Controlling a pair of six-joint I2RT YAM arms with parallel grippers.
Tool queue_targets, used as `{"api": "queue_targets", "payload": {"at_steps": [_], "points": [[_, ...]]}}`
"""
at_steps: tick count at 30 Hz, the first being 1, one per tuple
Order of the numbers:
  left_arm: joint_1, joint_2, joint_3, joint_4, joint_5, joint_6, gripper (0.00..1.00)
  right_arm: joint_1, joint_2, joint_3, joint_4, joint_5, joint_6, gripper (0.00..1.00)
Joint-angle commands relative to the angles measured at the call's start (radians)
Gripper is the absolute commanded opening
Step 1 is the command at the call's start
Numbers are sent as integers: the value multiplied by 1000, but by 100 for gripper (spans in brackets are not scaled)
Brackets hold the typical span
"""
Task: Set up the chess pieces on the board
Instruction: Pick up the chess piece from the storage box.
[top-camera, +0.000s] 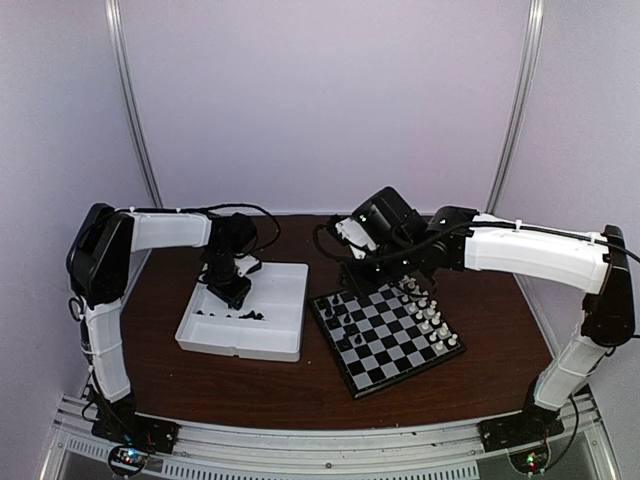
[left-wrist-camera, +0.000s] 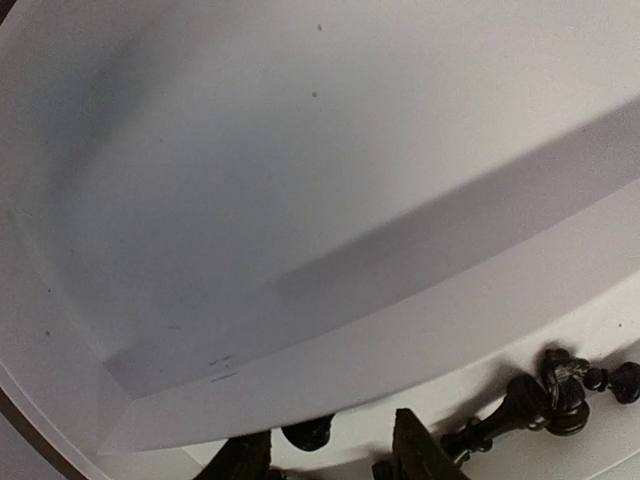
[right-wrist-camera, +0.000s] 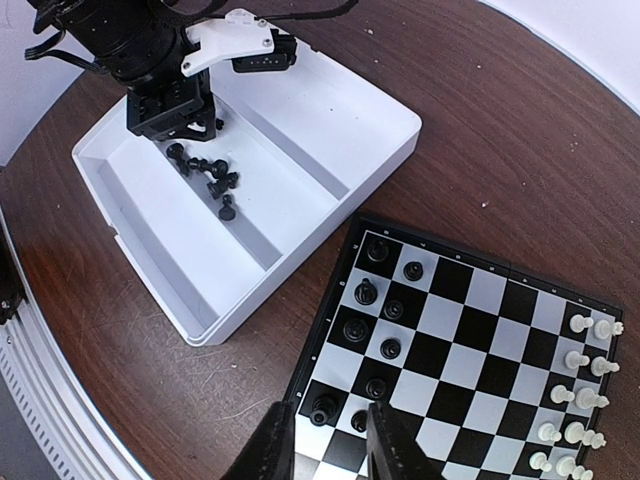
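Top external view shows the whole layout: the board lies right of centre on the brown table, turned so one corner points at the near edge. The white tray sits just to its left. Some black chess pieces stand on the board's left side, and the white pieces line its right side. The left gripper reaches down into the tray, and the right gripper hangs over the board's far-left corner.

Right wrist view adds what that view cannot resolve. The black pieces on the board stand upright in two lines along its left edge, while a loose cluster lies in one long compartment of the tray, right under the left gripper. Its own fingers stand a narrow gap apart with two black pieces on the board showing between them, gripping nothing.

Left wrist view shows the tray floor close up, with a divider crossing it. Several black pieces lie on their sides at the lower right, one with its long axis running from lower left to upper right. The fingers are partly spread. One small piece lies between them, closer to the left-hand one, and does not fill the gap.
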Motion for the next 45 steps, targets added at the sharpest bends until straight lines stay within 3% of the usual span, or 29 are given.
{"api": "queue_targets", "payload": {"at_steps": [1,16,23,28,36,45], "points": [[5,21,27,2,19,13,41,-5,-34,5,2,-5,9,28],[5,89,49,-64,-13,-8,34,-5,-33,5,0,-7,10,28],[4,71,34,-46,-16,-54,22,-6,-29,9,4,-9,8,28],[2,-13,-38,38,-34,-76,15,-5,-16,12,9,-21,11,28],[-34,-202,-191,221,-40,-92,15,-5,26,34,40,-95,57,29],[-162,-415,-351,513,69,-55,14,-6,114,80,154,-280,272,28]]}}
